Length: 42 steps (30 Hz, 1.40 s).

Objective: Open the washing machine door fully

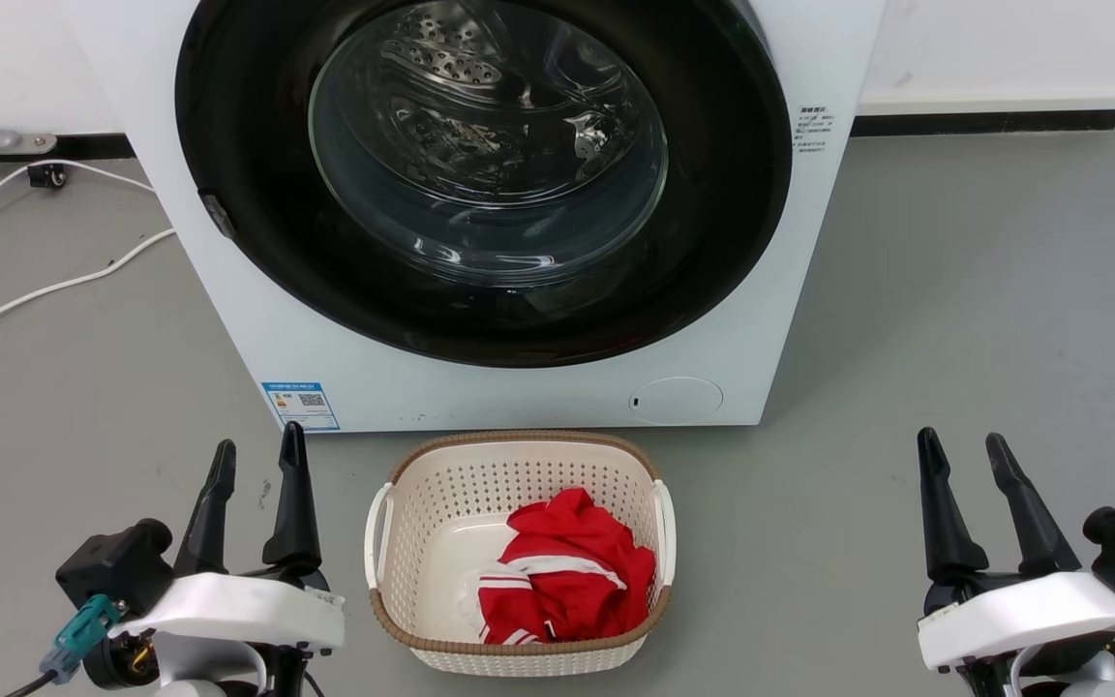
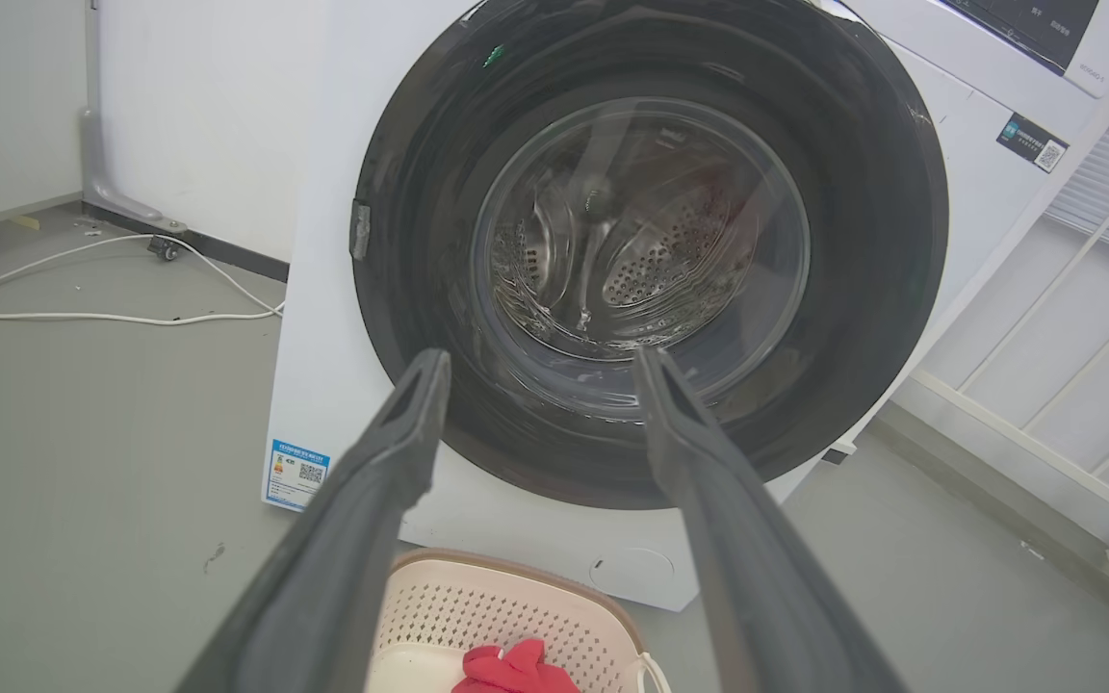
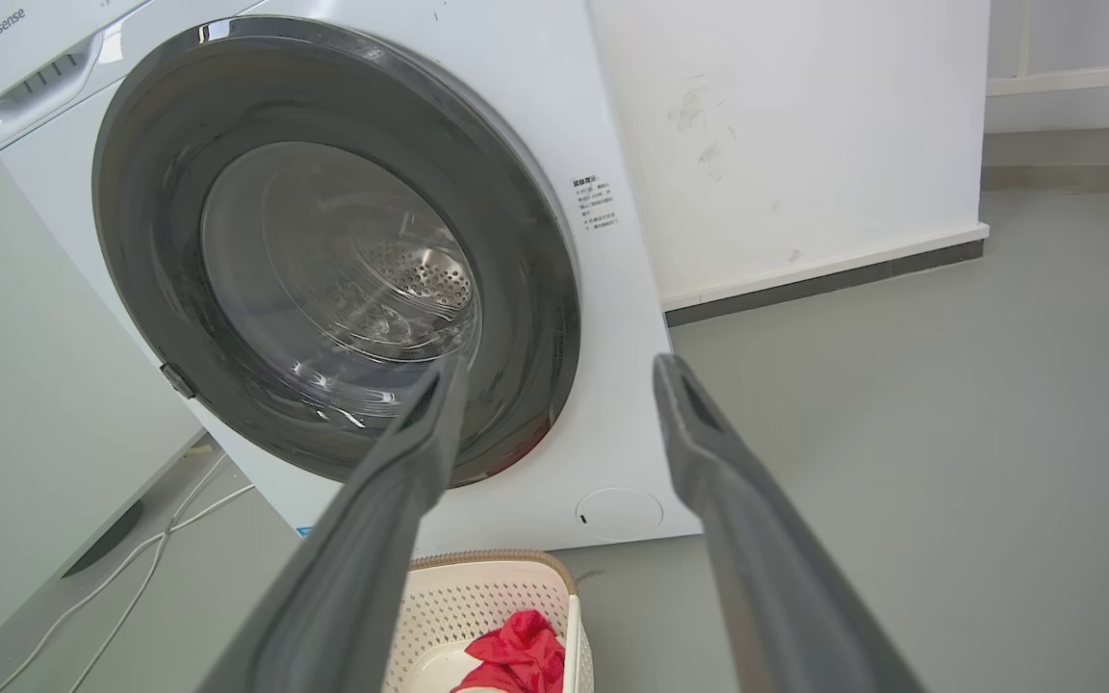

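Note:
The white washing machine (image 1: 228, 319) stands straight ahead on the floor. Its round glossy black washing machine door (image 1: 248, 145) lies flat against the front, shut, with the steel drum visible through the glass window. A small grey latch tab (image 1: 217, 215) sits on the door's left rim. The door appears too in the left wrist view (image 2: 400, 250) and the right wrist view (image 3: 141, 192). My left gripper (image 1: 258, 453) is open at the lower left, well short of the machine. My right gripper (image 1: 963, 445) is open at the lower right. Both hold nothing.
A cream perforated laundry basket (image 1: 393, 518) with a red and white garment (image 1: 567, 571) sits on the floor just before the machine, between my grippers. White cables (image 1: 54, 286) trail on the floor at the left. A white wall and dark skirting (image 1: 983, 121) run behind.

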Tool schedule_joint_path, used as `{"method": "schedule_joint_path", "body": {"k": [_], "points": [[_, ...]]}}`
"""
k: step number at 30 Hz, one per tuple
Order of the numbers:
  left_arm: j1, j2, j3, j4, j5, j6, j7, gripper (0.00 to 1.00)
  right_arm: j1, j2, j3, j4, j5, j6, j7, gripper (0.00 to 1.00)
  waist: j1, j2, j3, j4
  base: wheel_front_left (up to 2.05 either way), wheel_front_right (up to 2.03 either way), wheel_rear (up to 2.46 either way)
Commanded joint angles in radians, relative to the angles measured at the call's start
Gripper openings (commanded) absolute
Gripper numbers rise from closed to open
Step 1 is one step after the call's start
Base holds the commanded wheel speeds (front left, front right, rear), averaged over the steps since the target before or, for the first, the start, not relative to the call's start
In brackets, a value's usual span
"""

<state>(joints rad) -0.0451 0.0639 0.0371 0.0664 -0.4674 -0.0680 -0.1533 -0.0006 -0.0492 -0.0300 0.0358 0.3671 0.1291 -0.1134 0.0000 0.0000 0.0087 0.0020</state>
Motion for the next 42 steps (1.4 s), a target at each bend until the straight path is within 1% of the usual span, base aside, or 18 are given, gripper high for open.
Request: {"method": "schedule_joint_path", "body": {"k": [1,13,29,42], "points": [[0.002,0.009,-0.003,-0.014,0.029,0.005,-0.008,1.0,-0.002,-0.003,0.001,-0.015,-0.032,0.002,-0.003,1.0,0.0,0.0,-0.001,0.0,0.0,0.0,0.0],[0.008,0.022,-0.021,-0.027,0.15,0.02,-0.037,1.0,0.013,-0.002,0.003,-0.034,-0.146,0.002,0.007,1.0,0.0,0.0,-0.004,0.002,0.0,0.0,0.0],[0.02,0.031,-0.046,-0.047,0.289,0.04,-0.072,1.0,0.025,-0.002,0.008,-0.051,-0.262,0.001,0.008,1.0,0.0,0.0,-0.007,0.004,0.0,0.0,0.0],[0.028,0.028,-0.054,-0.042,0.377,0.049,-0.096,1.0,0.039,-0.002,0.013,-0.052,-0.325,0.001,-0.002,1.0,0.0,0.0,-0.009,0.008,0.0,0.0,0.0]]}}
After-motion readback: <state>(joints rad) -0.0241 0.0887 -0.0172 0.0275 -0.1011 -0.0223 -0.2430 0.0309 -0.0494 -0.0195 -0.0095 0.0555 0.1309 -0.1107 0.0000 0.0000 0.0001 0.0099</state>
